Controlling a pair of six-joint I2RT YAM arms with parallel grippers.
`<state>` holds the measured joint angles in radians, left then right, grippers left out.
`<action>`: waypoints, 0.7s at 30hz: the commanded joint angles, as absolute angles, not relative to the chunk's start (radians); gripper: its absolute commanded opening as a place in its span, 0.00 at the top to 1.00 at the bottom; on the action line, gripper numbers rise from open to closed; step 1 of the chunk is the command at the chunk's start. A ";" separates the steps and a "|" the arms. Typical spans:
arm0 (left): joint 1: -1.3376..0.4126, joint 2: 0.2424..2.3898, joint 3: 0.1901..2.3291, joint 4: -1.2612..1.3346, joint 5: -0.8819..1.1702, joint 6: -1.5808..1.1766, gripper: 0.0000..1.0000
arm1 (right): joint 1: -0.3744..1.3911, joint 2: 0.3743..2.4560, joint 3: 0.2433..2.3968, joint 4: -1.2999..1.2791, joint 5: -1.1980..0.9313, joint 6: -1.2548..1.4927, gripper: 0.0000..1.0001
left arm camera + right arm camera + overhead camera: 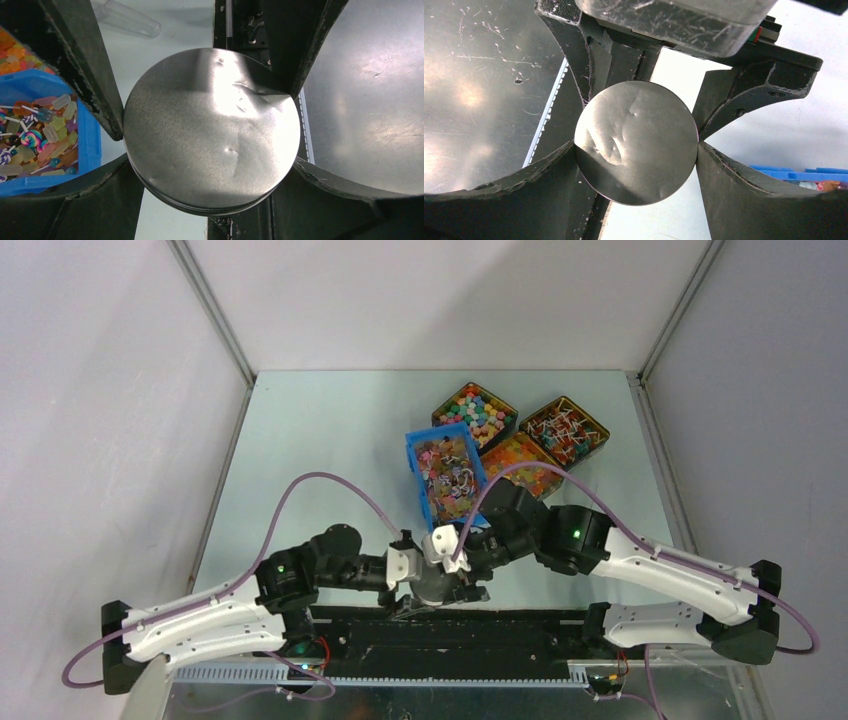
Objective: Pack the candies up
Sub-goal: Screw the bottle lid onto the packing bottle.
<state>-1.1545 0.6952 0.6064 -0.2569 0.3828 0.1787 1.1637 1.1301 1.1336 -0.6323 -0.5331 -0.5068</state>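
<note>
Dark fingers curve in from the bottom corners of both wrist views and press against a round metal tin [210,115], which fills the middle of each. The left gripper [211,159] clasps its rim from one side and the right gripper [636,144] clasps it from the opposite side, each pair of fingers lying flush on the metal. Only a flat, lightly dented face shows, with a seam along its lower edge. I cannot tell whether that face is lid or base, nor what is inside. From above the tin is almost wholly hidden under the two wrists, which meet over the near middle of the table [320,460]. A clear tube [131,21] lies cut off at the top of the left wrist view. A scratched steel plate [479,95] runs out of frame. The candies [447,480] lie in a blue bin [415,465] beyond the grippers, mixed with swirl lollipops [30,137]. Only a corner of it shows in the right wrist view. Behind it are a tray [450,394] of many-coloured pieces, a second tray [540,452] of orange ones partly crossed by a cable, and a third tray [588,415] of white-stick lollipops.
</note>
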 commanded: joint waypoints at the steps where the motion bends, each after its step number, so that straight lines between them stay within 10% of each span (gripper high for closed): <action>1: -1.158 0.666 0.649 -0.149 0.334 0.148 0.34 | 1.172 1.145 1.172 -0.616 -0.495 -0.475 0.37; 21: -1.159 0.724 0.671 -0.016 0.110 0.071 0.38 | 1.233 1.235 1.208 -0.613 -0.186 -0.229 0.39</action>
